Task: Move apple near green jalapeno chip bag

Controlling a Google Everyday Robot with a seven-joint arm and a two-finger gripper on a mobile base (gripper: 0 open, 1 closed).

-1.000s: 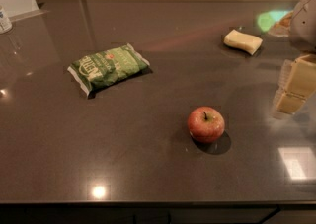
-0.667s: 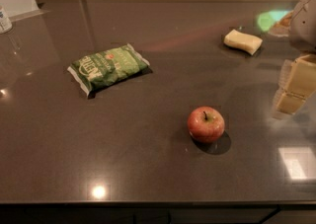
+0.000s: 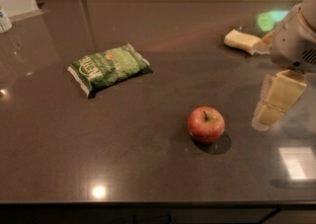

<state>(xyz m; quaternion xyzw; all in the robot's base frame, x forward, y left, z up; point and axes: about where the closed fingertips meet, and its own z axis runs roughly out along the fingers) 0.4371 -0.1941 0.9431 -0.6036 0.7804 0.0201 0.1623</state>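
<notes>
The apple, red with yellowish patches and a short dark stem, sits upright on the dark countertop, right of centre near the front. The green jalapeno chip bag lies flat to the far left of it, well apart from it. My gripper hangs at the right edge of the view, just right of the apple and a little above the counter. It touches neither the apple nor the bag and holds nothing that I can see.
A pale yellow sponge block lies at the back right, close behind my arm. A white container stands at the far left edge. The counter's front edge runs along the bottom.
My gripper has moved slightly left and down, closer to the apple. The apple, bag and sponge have not moved.
</notes>
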